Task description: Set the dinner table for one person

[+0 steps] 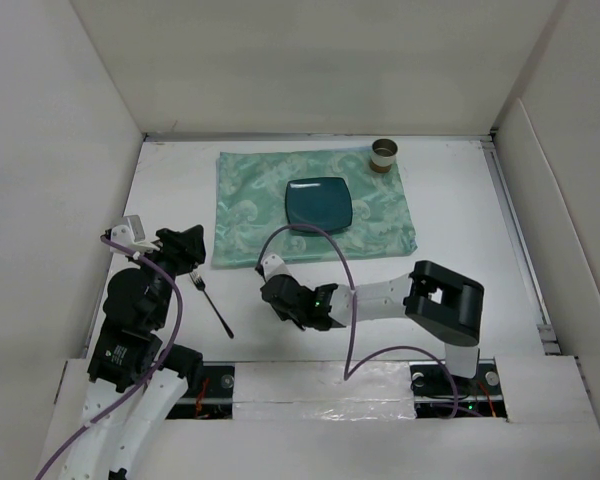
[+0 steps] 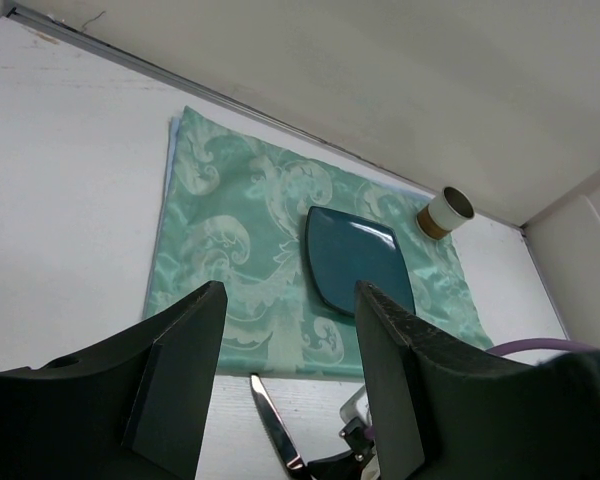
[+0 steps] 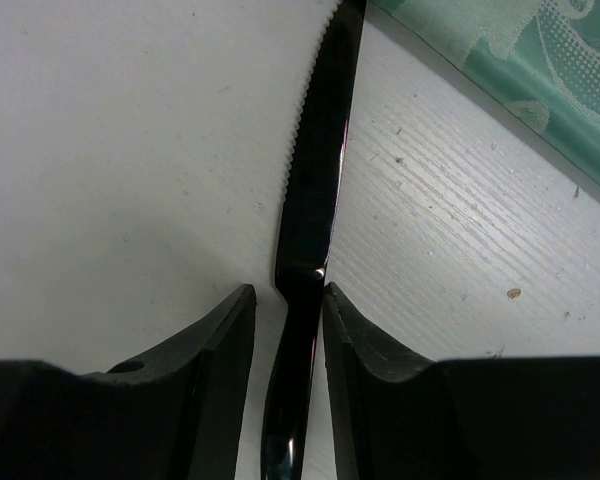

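Pinch the light, stiff, slick knife, flat on the dinner table just beside the mat, at its neck between the narrowed jaws of the right gripper (clamped or not, cannot tell), left gripper spread, empty.

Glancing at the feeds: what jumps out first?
The dark teal plate on the mint-green mat, far middle, stands out, a cup at the mat's far right corner. By the mat's near edge, the right claw straddles a black serrated knife; a fork lies on the dinner table to its left.
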You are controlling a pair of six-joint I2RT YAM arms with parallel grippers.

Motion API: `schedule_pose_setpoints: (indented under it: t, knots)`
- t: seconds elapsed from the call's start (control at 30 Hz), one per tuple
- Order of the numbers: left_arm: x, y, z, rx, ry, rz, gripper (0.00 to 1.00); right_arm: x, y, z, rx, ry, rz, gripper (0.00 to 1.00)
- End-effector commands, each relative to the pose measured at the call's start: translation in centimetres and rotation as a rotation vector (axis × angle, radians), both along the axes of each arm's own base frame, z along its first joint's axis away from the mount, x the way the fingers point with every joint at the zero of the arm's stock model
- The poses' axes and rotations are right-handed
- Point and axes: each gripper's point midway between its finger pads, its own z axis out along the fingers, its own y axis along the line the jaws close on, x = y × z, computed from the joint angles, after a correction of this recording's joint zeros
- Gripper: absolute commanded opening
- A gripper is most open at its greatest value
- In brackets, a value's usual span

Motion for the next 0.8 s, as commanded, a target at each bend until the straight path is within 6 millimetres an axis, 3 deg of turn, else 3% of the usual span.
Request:
schedule_pose_setpoints:
  t: [0.0, 0.23, 0.5, 0.7, 0.77]
  knots:
    - [0.0, 0.1, 0.8, -0.001, -0.037, 0.004, 0.5, -2.1, -3.0, -3.2, -0.105, 0.074, 0.014, 0.36]
    - [0.1, 0.2, 0.7, -0.002, -0.038, 0.007, 0.5, -2.6, -4.2, -3.7, -0.113, 0.09, 0.005, 0.4]
    - [0.1, 0.0, 0.7, 0.001, -0.034, -0.001, 0.5, -2.6, -3.8, -4.7, -0.135, 0.095, 0.025, 0.39]
    - [0.1, 0.0, 0.8, 0.0, -0.037, -0.002, 0.5, -2.2, -3.8, -4.5, -0.15, 0.079, 0.016, 0.29]
    - [0.1, 0.0, 0.8, -0.001, -0.04, -0.004, 0.5, -2.2, -4.0, -4.6, -0.16, 0.08, 0.014, 0.18]
